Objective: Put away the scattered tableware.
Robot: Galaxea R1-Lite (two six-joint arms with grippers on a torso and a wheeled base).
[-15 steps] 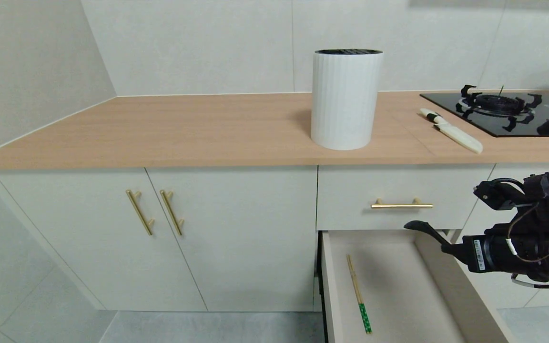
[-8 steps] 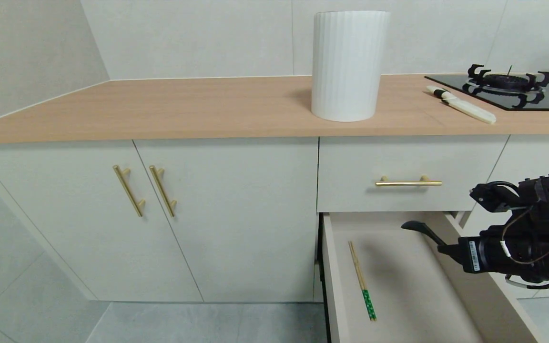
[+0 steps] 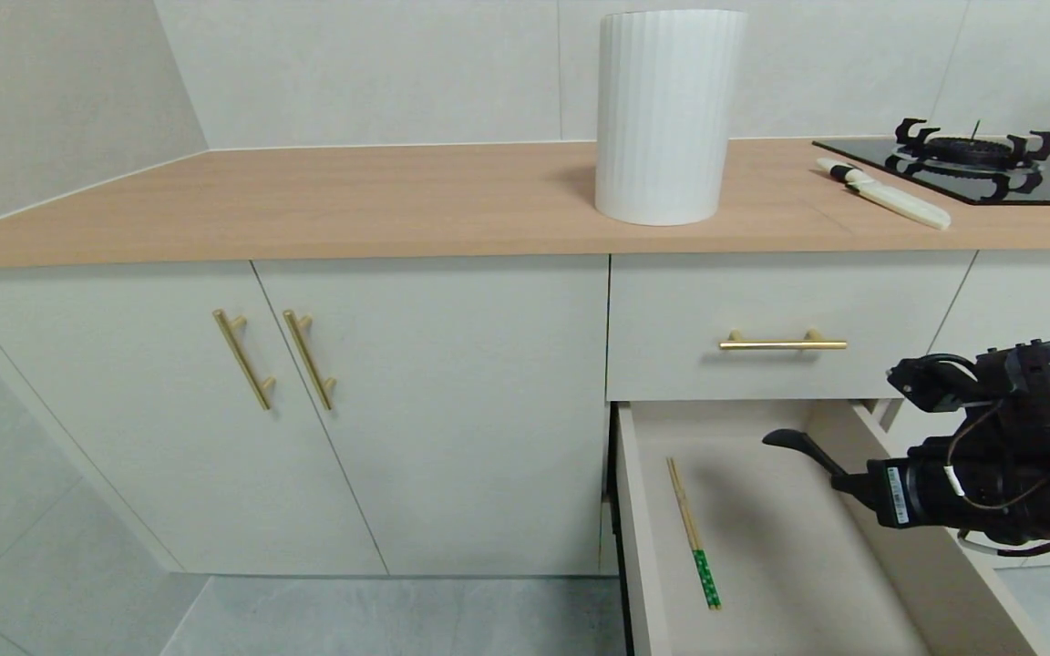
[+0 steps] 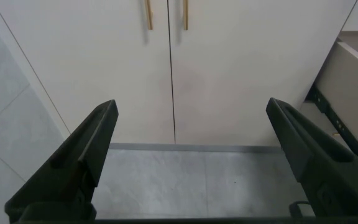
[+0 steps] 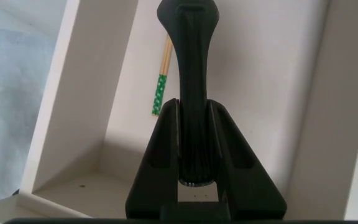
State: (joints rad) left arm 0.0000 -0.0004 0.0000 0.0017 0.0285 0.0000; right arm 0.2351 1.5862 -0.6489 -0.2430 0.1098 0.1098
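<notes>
Since the right tool (image 5: 193, 109) is clamped on a black utensil (image 3: 794, 444) hanging just over the open drawer (image 3: 776, 574), where the chopsticks (image 3: 694, 538) already lie near the drawer's left wall, I'd say it's the drop-off step. Next move probably calls for lowering it into the drawer beside the chopsticks and letting go. Left tool (image 4: 191, 107) is spread wide and empty, facing the cabinet doors (image 4: 166, 62) beside the drawer, and a knife (image 3: 890, 202) waits on the desk (image 3: 352, 200) above the drawer.
</notes>
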